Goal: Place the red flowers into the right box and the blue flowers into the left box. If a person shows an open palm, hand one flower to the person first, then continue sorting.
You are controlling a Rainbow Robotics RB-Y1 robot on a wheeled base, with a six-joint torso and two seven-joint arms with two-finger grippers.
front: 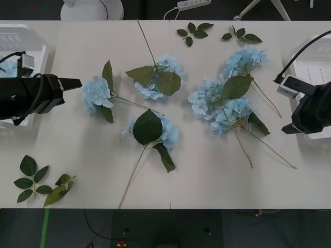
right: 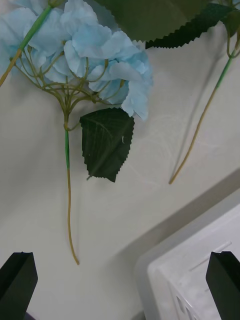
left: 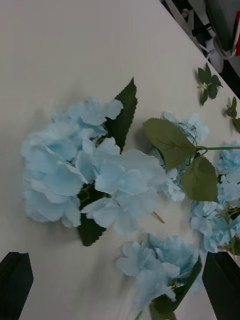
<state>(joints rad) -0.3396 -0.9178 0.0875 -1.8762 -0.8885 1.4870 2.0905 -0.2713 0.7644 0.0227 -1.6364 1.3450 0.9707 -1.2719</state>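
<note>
Several blue flowers lie on the white table: one head [front: 95, 93] at the left, two [front: 155, 77] [front: 155, 130] in the middle, and a cluster [front: 222, 103] to the right. My left gripper [front: 72, 82] is open, just left of the leftmost head [left: 75, 170], with nothing between its black fingers [left: 17, 280]. The left box [front: 31, 51] sits behind that arm, and something pale blue shows inside it. My right gripper [front: 289, 126] is open over the table at the corner of the right box [right: 200, 280], near a flower's stalk [right: 69, 210]. The red flowers are out of view.
Flowerless leaf sprigs lie at the back [front: 194, 31] [front: 240, 35] and at the front left [front: 33, 178]. Long stalks [front: 132, 178] [front: 271, 150] reach toward the table's front edge. A power strip [front: 194, 4] lies on the floor beyond the table.
</note>
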